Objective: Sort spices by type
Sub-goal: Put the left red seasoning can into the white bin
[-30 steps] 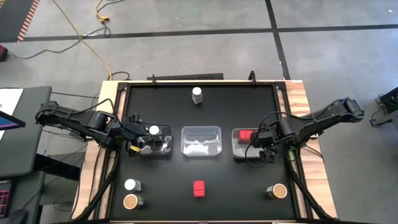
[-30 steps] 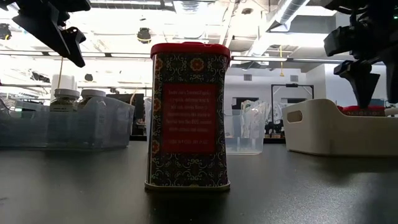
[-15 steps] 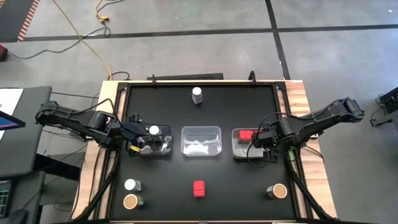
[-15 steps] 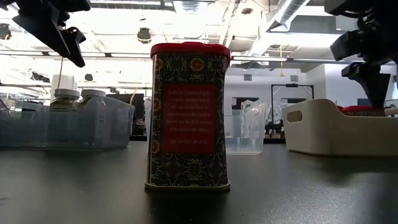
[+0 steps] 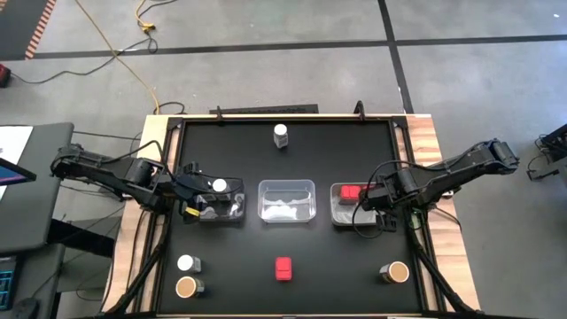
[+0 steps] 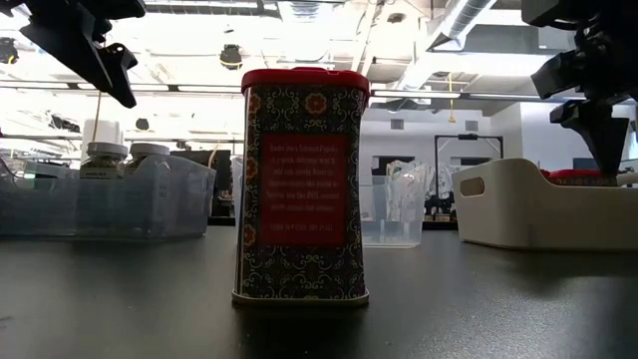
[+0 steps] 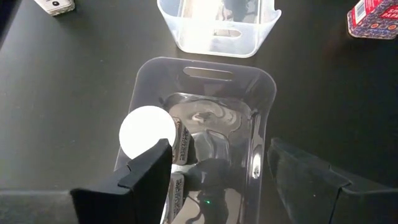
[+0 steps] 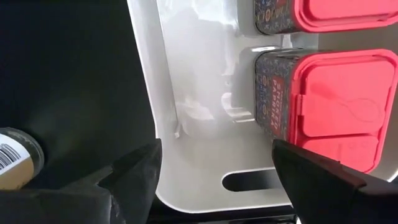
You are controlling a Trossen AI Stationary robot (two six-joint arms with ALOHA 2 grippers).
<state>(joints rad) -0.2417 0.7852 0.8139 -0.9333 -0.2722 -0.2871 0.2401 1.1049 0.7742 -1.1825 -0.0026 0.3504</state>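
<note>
Hovering over the left tray, the left gripper had its fingers partly open with nothing between them. A white-capped jar stood in that tray, just beside one finger, and through the tray's clear side in the low view two capped jars showed.

The middle tray sat just right of the left tray and held no spices. Beyond it, further right, the white bin held two red packets side by side. The right gripper hung above the end of this bin with the handle slot, fingers wide apart and holding nothing; the packets lay ahead of it, untouched.

Other spices stood loose on the black table. A white-capped jar stood alone toward the far edge, beyond the middle tray. Near the front edge, in front of the left tray, another white-capped jar and a tan-topped jar stood close together. A red packet stood upright in front of the middle tray, filling the centre of the low view and hiding part of the tray behind it. A second tan-topped jar stood in front of the white bin, near the table's right front corner
</note>
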